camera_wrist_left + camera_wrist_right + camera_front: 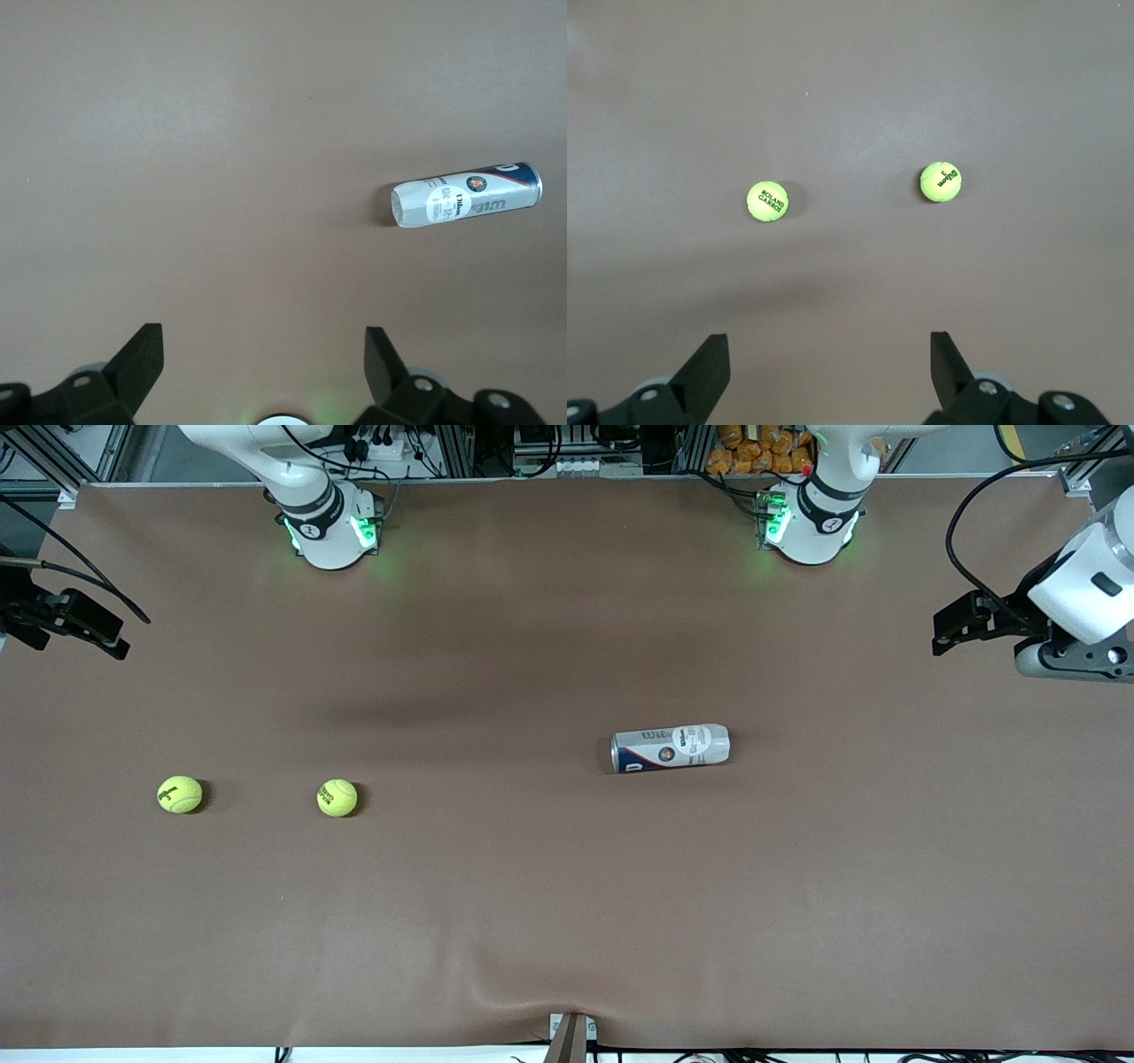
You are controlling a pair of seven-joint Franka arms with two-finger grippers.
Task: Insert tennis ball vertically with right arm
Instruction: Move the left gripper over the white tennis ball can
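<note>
- Two fuzzy yellow tennis balls point(337, 798) point(180, 794) lie toward the right arm's end of the brown worktop point(567, 921).
- Glossy cylindrical can point(670, 747) lies on its side, mid-worktop.
- Right gripper point(828, 376) waits over the worktop's end edge, fingers open, empty, mostly cut off.
- Left gripper point(264, 372) moves slowly at its end, open, empty, fingers in plain view.

Even overhead light, sharp focus; green base-light glow on the table point(567, 921), short soft shadows beside balls point(180, 794) and can point(671, 747).

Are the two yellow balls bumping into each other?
Apart. The front view shows bare table between one tennis ball and the other tennis ball; the right wrist view shows the gap too.
</note>
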